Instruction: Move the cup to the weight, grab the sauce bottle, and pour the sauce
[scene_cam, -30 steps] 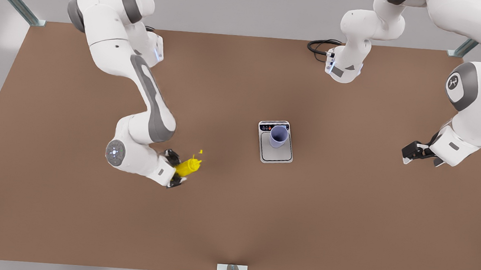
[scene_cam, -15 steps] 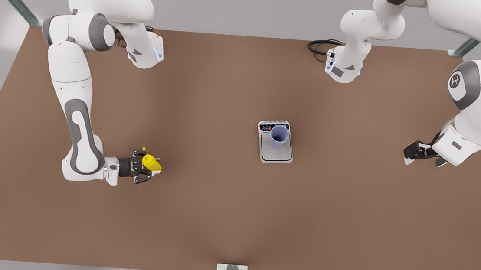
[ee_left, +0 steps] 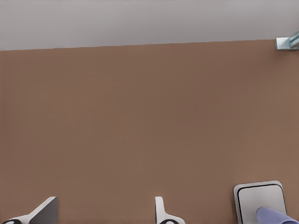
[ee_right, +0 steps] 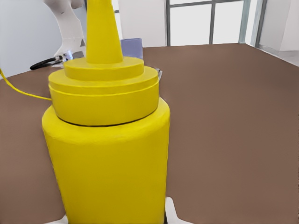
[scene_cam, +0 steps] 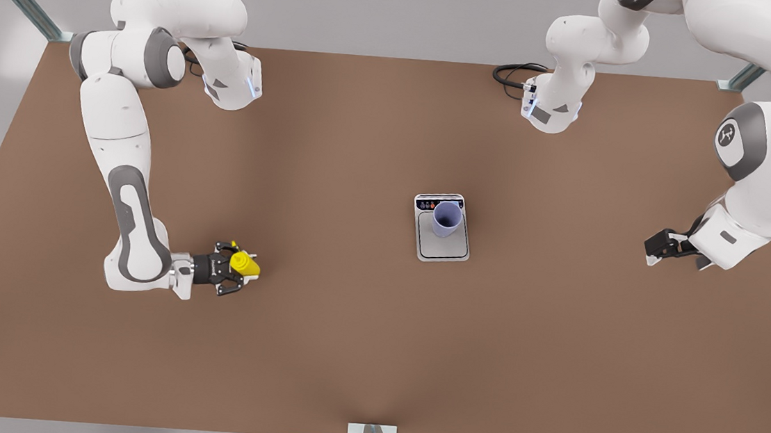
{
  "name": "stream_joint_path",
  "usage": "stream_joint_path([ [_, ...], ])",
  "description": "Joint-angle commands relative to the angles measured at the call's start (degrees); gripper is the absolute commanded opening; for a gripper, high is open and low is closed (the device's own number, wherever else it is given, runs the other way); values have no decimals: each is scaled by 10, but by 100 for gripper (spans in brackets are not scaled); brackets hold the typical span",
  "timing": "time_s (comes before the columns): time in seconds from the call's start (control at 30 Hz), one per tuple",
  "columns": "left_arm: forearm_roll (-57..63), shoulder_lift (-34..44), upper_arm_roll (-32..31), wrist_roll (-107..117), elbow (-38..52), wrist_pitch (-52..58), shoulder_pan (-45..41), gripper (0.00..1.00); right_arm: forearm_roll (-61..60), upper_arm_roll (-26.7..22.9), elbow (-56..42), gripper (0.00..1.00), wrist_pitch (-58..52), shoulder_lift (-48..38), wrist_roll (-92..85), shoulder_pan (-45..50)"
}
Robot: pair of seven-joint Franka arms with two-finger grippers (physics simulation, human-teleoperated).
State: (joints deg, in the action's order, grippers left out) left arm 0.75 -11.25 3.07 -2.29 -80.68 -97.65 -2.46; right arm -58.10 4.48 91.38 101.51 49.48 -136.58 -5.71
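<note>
Front view: the cup (scene_cam: 446, 219) stands upright on the weight (scene_cam: 442, 228), toward its display end, near the middle of the brown worktop (scene_cam: 345, 352). Well apart, at the front view's left, the right gripper (scene_cam: 232, 273) pinches the sauce bottle (scene_cam: 242, 264) between its fingers, the bottle held just above the worktop. At the front view's right, far from the weight, the left gripper (scene_cam: 655, 250) hangs over the worktop, and that arm waits. A black cable (scene_cam: 513, 74) lies coiled at the far edge beside an arm base.

Left wrist view: two pale fingertips (ee_left: 44, 212) of the left gripper (ee_left: 105, 214) stand spread apart with bare worktop (ee_left: 140, 116) between them. A corner of the weight (ee_left: 259, 198) shows, with the cup (ee_left: 275, 215) on it.

Right wrist view: the sauce bottle (ee_right: 107, 140) stands upright close to the camera, its stepped cap and pointed nozzle up, held at its base by the right gripper (ee_right: 117, 219). Behind its shoulder the cup (ee_right: 132, 48) peeks out, farther across the worktop (ee_right: 233, 116).
</note>
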Motion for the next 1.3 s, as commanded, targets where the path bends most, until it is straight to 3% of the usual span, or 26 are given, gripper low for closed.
stream_joint_path([
  [0.0,0,0,0,0,0,0,0,100,0,0,0,79,0,0,0,0],
  [0.1,0,0,0,0,0,0,0,100,1,0,-1,79,0,1,0,-1],
  [0.2,0,1,0,0,0,1,0,100,2,0,-1,100,-4,1,3,-2],
  [0.5,0,0,-1,0,1,0,0,100,31,-1,5,100,-22,0,15,-37],
  [0.77,0,-4,0,0,1,0,0,100,132,0,-16,100,-50,-2,36,-111],
  [0.83,0,-4,0,0,1,0,0,100,221,-22,-71,100,-71,-33,169,-114],
  [0.9,0,-4,0,0,1,0,0,100,402,-27,-160,100,-85,-102,591,-96],
  [0.97,0,-4,0,-1,1,0,0,100,522,-27,-173,100,-90,-184,896,-55],
  [1.03,-1,-3,0,-1,1,0,0,100,559,-43,-168,100,-123,-247,1154,-8],
  [1.07,-1,-3,0,0,1,0,0,100,554,-103,-155,100,-135,-284,1226,48],
  [1.17,0,-5,1,1,1,0,0,100,553,-114,-90,100,-127,-367,1303,93],
  [1.27,0,-7,0,1,1,0,0,100,550,-113,-55,100,-104,-396,1304,96],
])
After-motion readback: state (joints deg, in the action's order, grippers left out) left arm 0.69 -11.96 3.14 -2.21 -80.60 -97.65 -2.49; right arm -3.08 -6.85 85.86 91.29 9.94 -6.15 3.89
